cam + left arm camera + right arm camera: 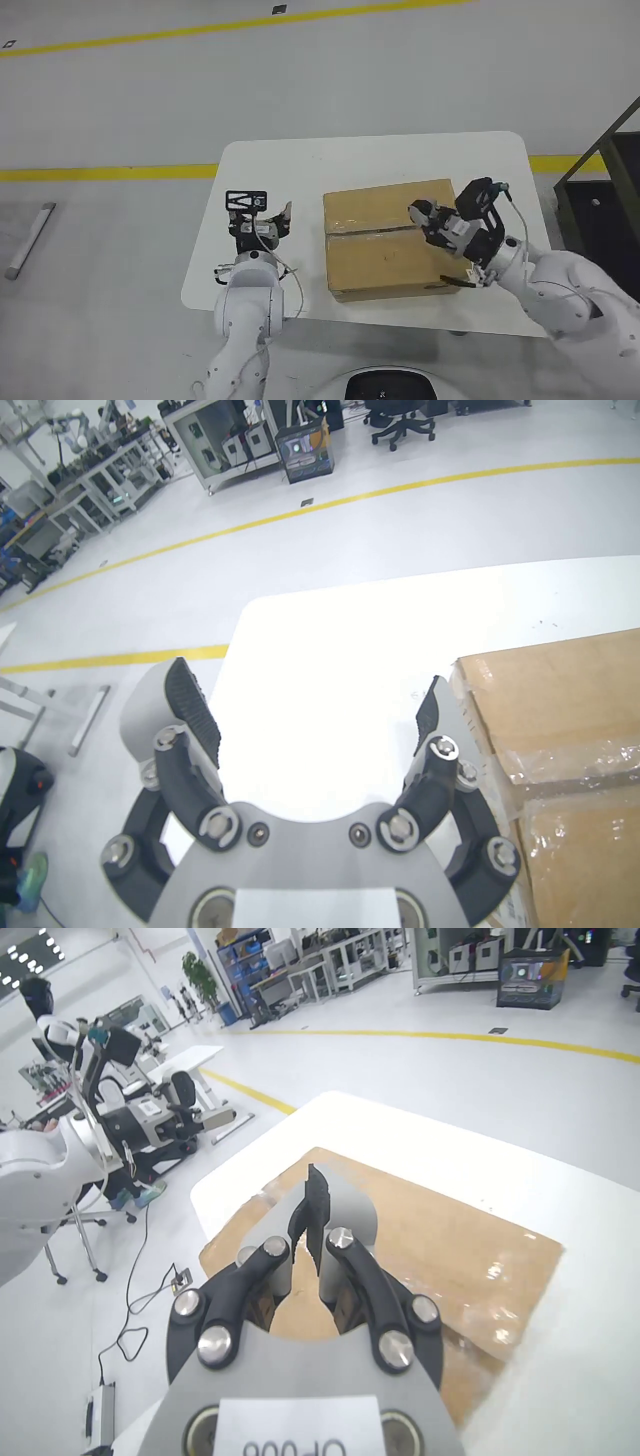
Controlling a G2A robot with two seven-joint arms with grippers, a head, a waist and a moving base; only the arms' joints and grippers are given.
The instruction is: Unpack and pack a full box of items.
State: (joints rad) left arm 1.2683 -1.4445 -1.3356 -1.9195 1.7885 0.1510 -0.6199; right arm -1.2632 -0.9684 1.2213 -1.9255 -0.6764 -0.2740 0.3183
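One-box check. Logging cardboard box (392, 240) as taped shut, lying mid-table (300, 160), long axis running along the tape seam (370, 231). Placing right gripper (316, 1188) over the lid by the seam, jaws pressed together, empty. Placing left gripper (305, 690) just beside the box's left end, gaping wide, empty. Judging right nearer. Reading tape wrinkles from the wrist views, overall layout from the top view.

Box (390, 240) plain brown, its tape (590, 770) seemingly clear; table (300, 170) white; left gripper (305, 672) silver, pads (192, 710) black and ribbed.

A yellow floor line (100, 172) runs beneath the white table (300, 165).
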